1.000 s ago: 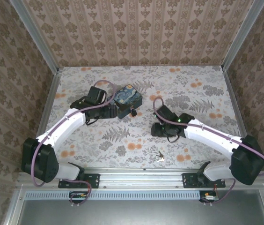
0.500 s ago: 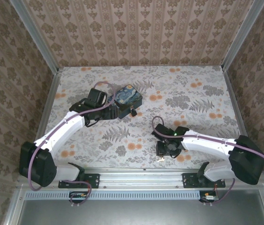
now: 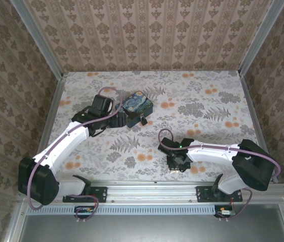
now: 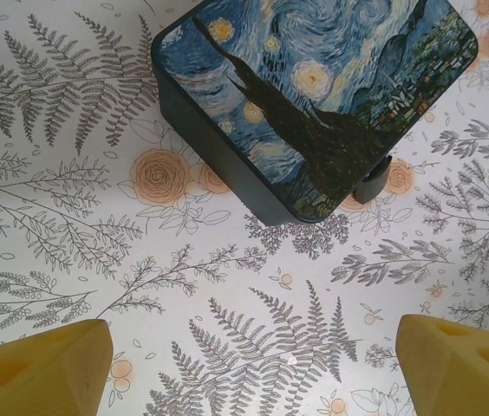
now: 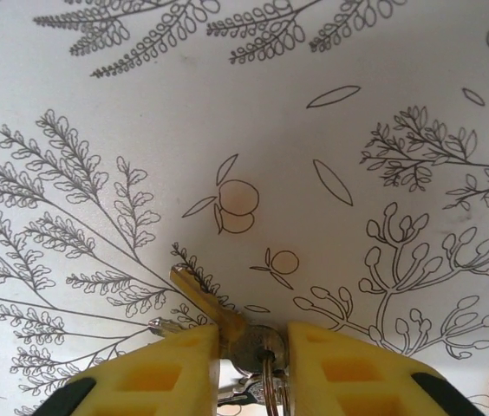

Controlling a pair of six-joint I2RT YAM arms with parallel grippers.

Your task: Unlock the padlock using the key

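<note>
The key (image 5: 199, 297), brass-coloured and on a ring with a second key, lies on the floral table near the front edge. My right gripper (image 5: 254, 348) is down on it, its yellow fingers pressed against both sides of the key's head; in the top view that gripper (image 3: 175, 168) covers the key. The padlock (image 3: 143, 121) is a small dark lump at the near right corner of the blue swirl-painted tin (image 3: 137, 106). In the left wrist view the padlock (image 4: 373, 180) peeks out from behind the tin (image 4: 314, 95). My left gripper (image 4: 253, 368) hovers open just short of the tin, nothing between its fingers.
The patterned table cover (image 3: 207, 101) runs to metal rails at the sides and front. Wallpapered walls close in the back and both sides. The left arm (image 3: 66, 141) reaches diagonally toward the tin.
My right arm swung from mid-table to the front edge, came down over the key, and its jaws narrowed onto the key's head. The left gripper stayed by the tin.
</note>
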